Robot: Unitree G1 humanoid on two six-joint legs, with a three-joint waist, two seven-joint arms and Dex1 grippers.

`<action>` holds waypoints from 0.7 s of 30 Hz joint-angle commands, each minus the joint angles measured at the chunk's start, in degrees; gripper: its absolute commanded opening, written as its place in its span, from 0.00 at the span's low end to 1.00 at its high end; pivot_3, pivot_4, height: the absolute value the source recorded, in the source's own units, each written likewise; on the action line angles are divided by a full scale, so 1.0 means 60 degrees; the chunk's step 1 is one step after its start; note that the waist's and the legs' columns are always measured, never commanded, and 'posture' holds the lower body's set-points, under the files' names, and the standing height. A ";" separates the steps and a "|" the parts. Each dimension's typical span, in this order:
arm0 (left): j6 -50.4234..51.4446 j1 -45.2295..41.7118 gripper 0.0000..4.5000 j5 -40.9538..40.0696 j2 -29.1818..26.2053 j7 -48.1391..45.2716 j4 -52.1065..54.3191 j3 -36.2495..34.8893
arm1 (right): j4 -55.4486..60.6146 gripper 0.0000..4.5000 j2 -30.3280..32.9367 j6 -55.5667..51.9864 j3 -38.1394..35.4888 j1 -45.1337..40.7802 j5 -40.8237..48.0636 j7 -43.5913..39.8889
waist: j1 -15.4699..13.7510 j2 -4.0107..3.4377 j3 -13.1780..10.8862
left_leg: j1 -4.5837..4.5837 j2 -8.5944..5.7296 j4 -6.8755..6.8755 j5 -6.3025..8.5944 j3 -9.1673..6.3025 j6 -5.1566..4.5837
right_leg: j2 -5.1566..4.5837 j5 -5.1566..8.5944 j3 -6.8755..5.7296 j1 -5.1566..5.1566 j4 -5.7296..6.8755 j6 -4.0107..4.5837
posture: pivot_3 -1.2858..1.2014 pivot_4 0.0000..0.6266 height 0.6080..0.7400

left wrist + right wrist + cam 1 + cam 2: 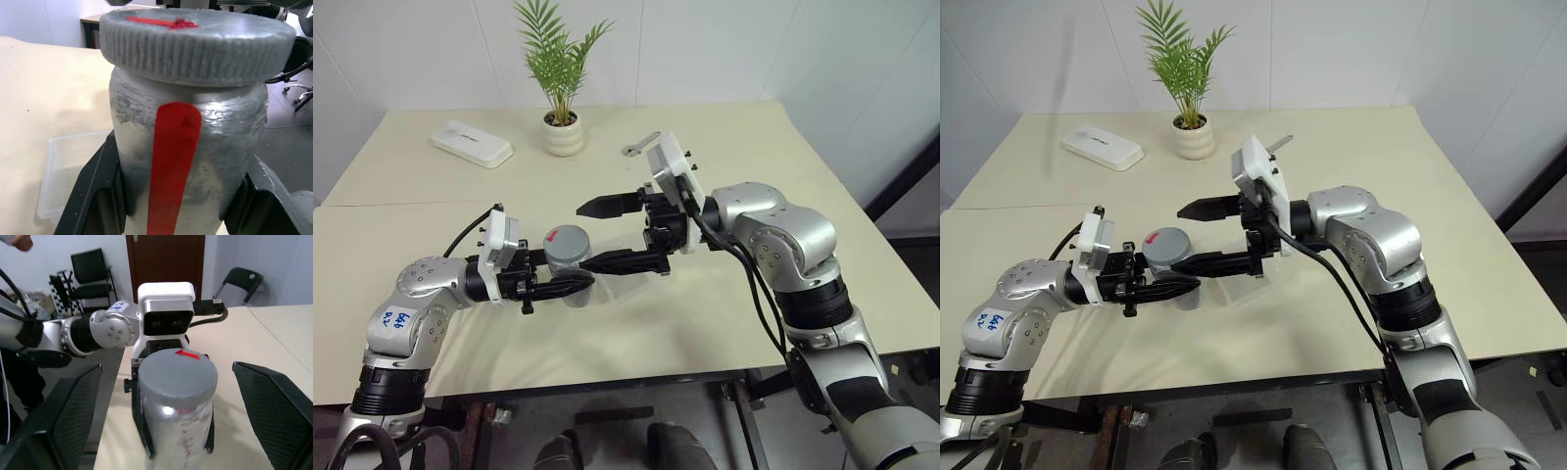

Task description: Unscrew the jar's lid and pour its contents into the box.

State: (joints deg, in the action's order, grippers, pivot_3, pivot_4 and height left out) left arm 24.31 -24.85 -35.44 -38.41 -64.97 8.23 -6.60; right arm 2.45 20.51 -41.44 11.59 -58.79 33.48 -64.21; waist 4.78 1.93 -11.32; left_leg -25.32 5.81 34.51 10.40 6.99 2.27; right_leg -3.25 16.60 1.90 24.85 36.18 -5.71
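The jar (576,284) is held upright above the tabletop (754,147) by the left claw (570,285), whose fingers are clamped on its body — the lid (567,245) is on. The right claw (607,235) is spread wide, empty, one finger on each side of the lid. The box (63,171) is seen just to the right of the jar.
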 commanded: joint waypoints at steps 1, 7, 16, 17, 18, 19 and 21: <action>-0.0090 0.0001 0.43 -0.0056 -0.0125 -0.0006 0.0325 -0.0121 | -0.0120 1.00 -0.0260 0.0015 0.0102 -0.0356 -0.0216 0.0303 | -0.0001 0.0000 0.0000 | -0.0001 0.0000 0.0000 0.0000 0.0001 0.0000 | 0.0000 0.0000 0.0000 0.0001 0.0000 0.0000 | 0.52 0.24 1.00; -0.0020 0.0097 0.43 -0.0118 -0.0210 0.0006 0.0428 -0.0195 | -0.0196 1.00 -0.0676 -0.0049 0.0278 -0.0450 -0.0331 0.0518 | -0.0011 0.0000 0.0000 | -0.0009 -0.0002 -0.0002 0.0001 0.0003 0.0001 | -0.0002 0.0000 0.0001 0.0006 -0.0007 -0.0001 | 0.52 0.24 1.00; -0.0036 0.0064 0.43 -0.0133 -0.0131 0.0119 0.0459 -0.0137 | -0.0116 1.00 -0.0826 -0.0148 0.0368 -0.0381 -0.0332 0.0550 | -0.0008 0.0000 0.0000 | -0.0010 -0.0002 -0.0003 0.0001 0.0004 0.0001 | -0.0001 -0.0001 0.0001 0.0009 -0.0004 -0.0001 | 0.52 0.24 1.00; -0.0040 0.0065 0.43 -0.0134 -0.0124 0.0126 0.0453 -0.0139 | -0.0111 1.00 -0.0833 -0.0152 0.0379 -0.0369 -0.0336 0.0548 | -0.0007 0.0000 0.0000 | -0.0010 -0.0002 -0.0003 0.0001 0.0004 0.0001 | -0.0001 -0.0001 0.0001 0.0010 -0.0004 -0.0001 | 0.52 0.24 1.00; -0.0040 0.0068 0.43 -0.0138 -0.0118 0.0133 0.0454 -0.0141 | -0.0099 0.96 -0.0839 -0.0153 0.0390 -0.0353 -0.0332 0.0538 | -0.0006 0.0000 0.0000 | -0.0010 -0.0001 -0.0004 0.0001 0.0004 0.0001 | -0.0001 -0.0001 0.0001 0.0011 -0.0004 -0.0001 | 0.52 0.24 1.00; -0.0039 0.0071 0.43 -0.0141 -0.0113 0.0141 0.0459 -0.0141 | -0.0085 0.91 -0.0843 -0.0153 0.0395 -0.0339 -0.0323 0.0529 | -0.0005 0.0000 0.0000 | -0.0010 -0.0001 -0.0005 0.0001 0.0004 0.0001 | -0.0001 0.0000 0.0001 0.0011 -0.0004 -0.0001 | 0.52 0.24 1.00; -0.0033 0.0081 0.43 -0.0151 -0.0109 0.0154 0.0479 -0.0140 | -0.0065 0.80 -0.0847 -0.0158 0.0396 -0.0325 -0.0308 0.0530 | -0.0005 0.0000 0.0000 | -0.0010 -0.0001 -0.0006 0.0001 0.0005 0.0001 | -0.0001 0.0000 0.0001 0.0012 -0.0004 -0.0001 | 0.52 0.24 1.00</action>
State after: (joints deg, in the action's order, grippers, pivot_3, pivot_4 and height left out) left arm 24.41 -24.21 -35.49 -38.93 -64.19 8.83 -6.68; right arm -0.02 15.96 -42.60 14.39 -59.90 31.38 -60.97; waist 4.75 1.93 -11.32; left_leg -25.38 5.81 34.47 10.41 7.02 2.28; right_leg -3.26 16.60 1.91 24.93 36.15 -5.72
